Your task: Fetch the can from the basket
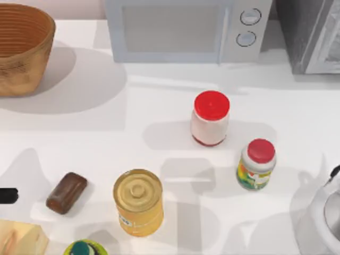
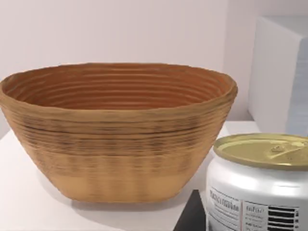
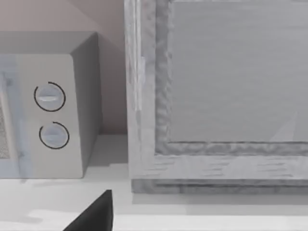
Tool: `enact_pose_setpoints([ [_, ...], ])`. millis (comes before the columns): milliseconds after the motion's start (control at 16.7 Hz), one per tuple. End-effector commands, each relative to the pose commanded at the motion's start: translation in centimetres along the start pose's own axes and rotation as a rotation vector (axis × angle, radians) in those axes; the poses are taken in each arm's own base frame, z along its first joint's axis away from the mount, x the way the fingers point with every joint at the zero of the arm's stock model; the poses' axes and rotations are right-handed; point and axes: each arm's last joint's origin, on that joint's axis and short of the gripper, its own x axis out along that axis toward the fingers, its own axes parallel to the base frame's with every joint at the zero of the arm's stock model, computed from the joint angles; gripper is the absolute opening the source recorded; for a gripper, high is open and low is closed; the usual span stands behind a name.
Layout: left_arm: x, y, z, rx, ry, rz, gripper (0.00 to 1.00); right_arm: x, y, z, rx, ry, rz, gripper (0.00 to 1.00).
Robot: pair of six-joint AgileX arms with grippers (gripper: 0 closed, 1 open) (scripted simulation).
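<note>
In the left wrist view the can [image 2: 262, 187] sits at the frame's lower right, outside the basket [image 2: 115, 139] and just beside the left end effector [image 2: 191, 219] — whether it is gripped I cannot tell. The right end effector [image 3: 96, 214] faces the microwave [image 3: 43, 115] — state unclear too.

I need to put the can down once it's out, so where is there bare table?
Bare: between the basket, the microwave and the red-capped jar. Crowded: the near edge, around the brown block and yellow tin; the kettle fills the right corner.
</note>
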Motion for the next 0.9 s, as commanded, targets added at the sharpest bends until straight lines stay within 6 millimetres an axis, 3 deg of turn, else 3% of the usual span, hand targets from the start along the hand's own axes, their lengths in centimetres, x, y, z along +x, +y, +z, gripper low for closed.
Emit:
enact_pose_setpoints([
  [420,0.1,0.0,0.5,-0.002,-0.003,-0.011,0.00,0.0,0.0,0.0,0.000,0.000,0.000,1.00],
  [660,1.0,-0.3,3.2,-0.020,-0.043,-0.112,0.00,0.0,0.0,0.0,0.000,0.000,0.000,1.00],
  [900,3.9,-1.1,7.1,-0.038,-0.082,-0.313,0.00,0.0,0.0,0.0,0.000,0.000,0.000,1.00],
])
